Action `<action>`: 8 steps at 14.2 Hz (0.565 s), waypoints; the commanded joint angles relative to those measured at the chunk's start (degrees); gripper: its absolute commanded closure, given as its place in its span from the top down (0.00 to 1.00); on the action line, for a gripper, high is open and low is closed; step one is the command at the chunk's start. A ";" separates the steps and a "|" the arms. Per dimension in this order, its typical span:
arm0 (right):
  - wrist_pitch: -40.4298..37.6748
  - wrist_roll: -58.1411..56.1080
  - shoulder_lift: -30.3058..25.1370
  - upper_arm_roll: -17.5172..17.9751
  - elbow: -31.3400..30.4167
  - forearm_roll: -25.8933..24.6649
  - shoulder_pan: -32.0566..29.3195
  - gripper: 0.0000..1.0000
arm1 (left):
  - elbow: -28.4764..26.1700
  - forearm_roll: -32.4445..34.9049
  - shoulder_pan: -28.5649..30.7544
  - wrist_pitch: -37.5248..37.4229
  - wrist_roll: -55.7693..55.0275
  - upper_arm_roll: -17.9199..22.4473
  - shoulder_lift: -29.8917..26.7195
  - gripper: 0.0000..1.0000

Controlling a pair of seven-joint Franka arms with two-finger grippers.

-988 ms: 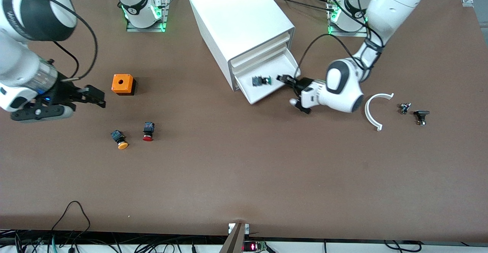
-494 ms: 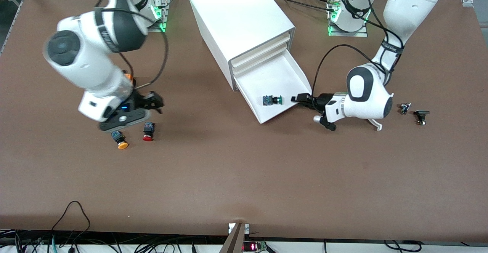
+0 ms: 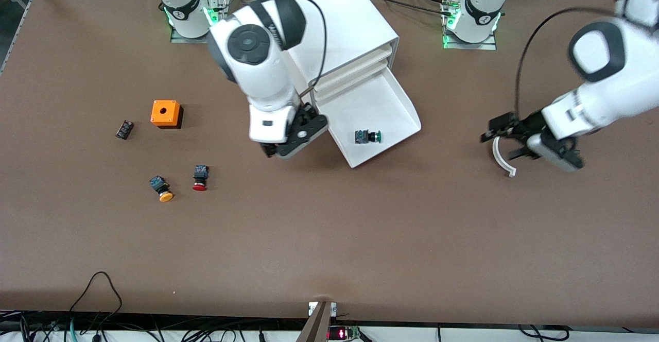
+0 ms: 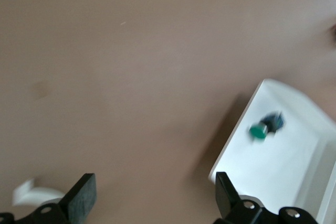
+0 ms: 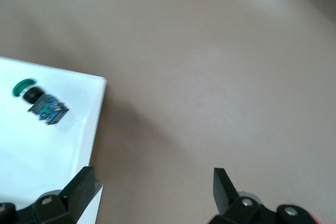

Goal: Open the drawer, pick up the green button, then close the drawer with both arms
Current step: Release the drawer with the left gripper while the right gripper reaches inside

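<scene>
The bottom drawer point(image 3: 412, 120) of the white cabinet point(image 3: 329, 28) stands pulled out. The green-capped button point(image 3: 367, 137) lies on its side in it, near the front rim. My right gripper point(image 3: 285, 146) is open and empty, over the table beside the drawer's corner on the right arm's side. Its wrist view shows the drawer's corner point(image 5: 47, 171) and the button point(image 5: 39, 103) past the gripper point(image 5: 152, 190). My left gripper point(image 3: 502, 137) is open and empty, over the table toward the left arm's end. Its wrist view shows the gripper point(image 4: 153, 198), the drawer point(image 4: 283, 156) and the button point(image 4: 266, 126).
A white curved piece point(image 3: 502, 159) lies under the left gripper and shows in the left wrist view point(image 4: 31, 192). Toward the right arm's end lie an orange box point(image 3: 166, 114), a red-capped button point(image 3: 200, 177), an orange-capped button point(image 3: 161, 188) and a small black part point(image 3: 124, 129).
The left gripper pulled the drawer farther out, let go and drew away toward the left arm's end. The right arm swung from its end of the table to beside the drawer.
</scene>
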 commanded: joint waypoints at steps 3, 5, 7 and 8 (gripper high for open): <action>-0.54 -9.02 6.44 1.77 7.21 0.38 4.53 1.00 | 11.24 21.26 -1.37 -19.35 -17.41 0.63 -4.18 1.00; -0.45 -11.38 7.67 2.31 8.71 0.38 6.29 1.00 | 11.34 24.45 -1.82 -21.57 -23.13 -1.66 -5.41 1.00; -0.71 -17.09 9.34 2.49 10.73 0.55 6.91 1.00 | 11.34 24.46 -1.82 -23.24 -23.95 -1.14 -5.42 1.00; -0.89 -19.46 9.52 3.18 10.83 0.55 6.91 1.00 | 11.34 24.20 -1.82 -23.07 -23.86 -0.96 -5.07 1.00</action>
